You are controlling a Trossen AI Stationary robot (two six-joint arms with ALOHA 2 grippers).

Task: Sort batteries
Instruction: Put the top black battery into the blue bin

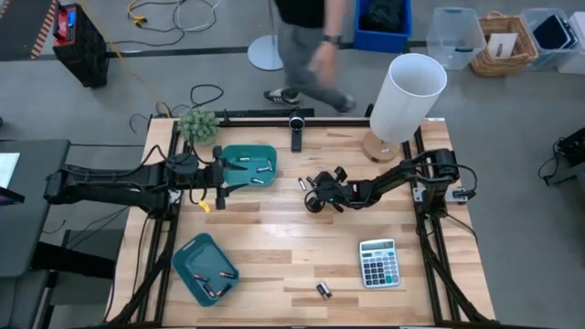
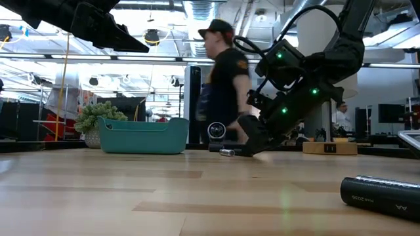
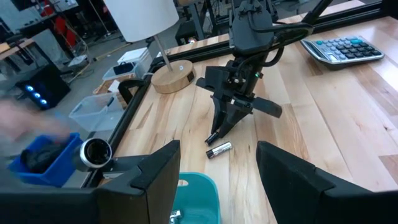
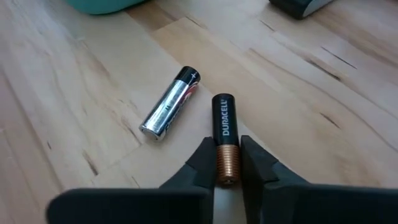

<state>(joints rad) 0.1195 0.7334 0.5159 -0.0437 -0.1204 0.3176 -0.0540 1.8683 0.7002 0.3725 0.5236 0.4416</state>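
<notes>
Clearly, from above, my right gripper (image 1: 309, 190) sits at mid-table just beside the upper teal tray (image 1: 249, 164), far nearer the loose cells than my left gripper (image 1: 222, 179), which waits half open over that tray. Through my right wrist camera, my jaws are clamped on the copper end of the black-and-copper battery (image 4: 224, 134), whose long axis runs straight out from between them, flat on the table (image 4: 323, 81). Just beside it, apart, the silver battery (image 4: 169, 102) lies angled away.

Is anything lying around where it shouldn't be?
Yes. Two small cylinder batteries lie side by side on the bare wooden table, near the grey calculator, far from both teal plastic trays that hold batteries. Two more lie loose by the right claw, which pinches a black-and-copper battery beside a silvery one.
</notes>
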